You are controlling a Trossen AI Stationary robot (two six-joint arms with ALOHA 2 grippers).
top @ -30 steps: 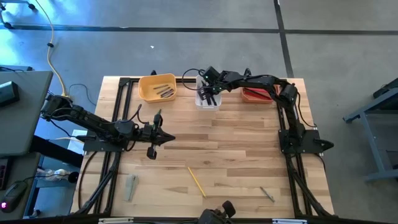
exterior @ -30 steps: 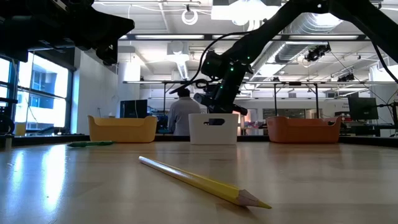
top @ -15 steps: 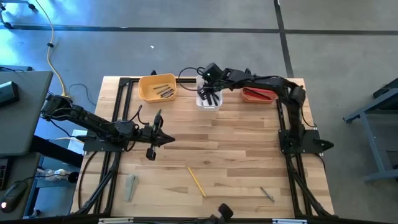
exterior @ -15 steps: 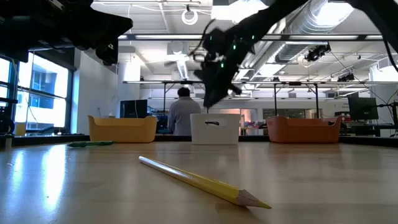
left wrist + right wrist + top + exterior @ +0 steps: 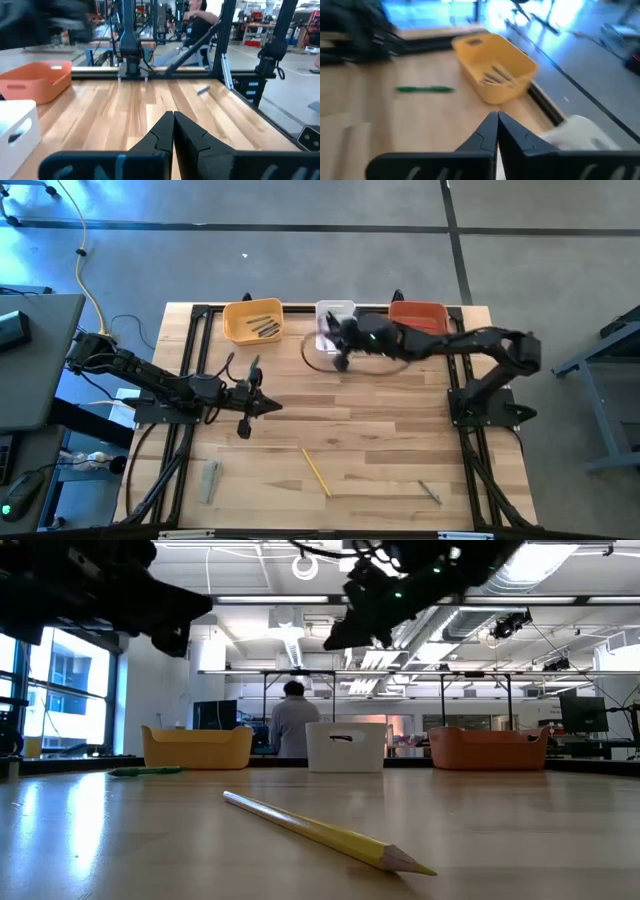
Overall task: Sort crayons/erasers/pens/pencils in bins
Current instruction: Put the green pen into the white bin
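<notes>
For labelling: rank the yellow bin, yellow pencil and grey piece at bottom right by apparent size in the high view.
1. Yellow bin, clearly largest.
2. Yellow pencil.
3. Grey piece, smallest.

A pale wooden bench point(image 5: 380, 430) with a black metal frame stands on a grey concrete floor point(image 5: 300, 260) crossed by dark lines. A grey side table point(image 5: 35, 360) sits beside it. Beyond the bench, the low view shows a bright workshop with white walls, tall windows point(image 5: 60, 690), ceiling lights, exposed ducts point(image 5: 500, 580), and a person point(image 5: 292, 720) standing with their back turned.
</notes>
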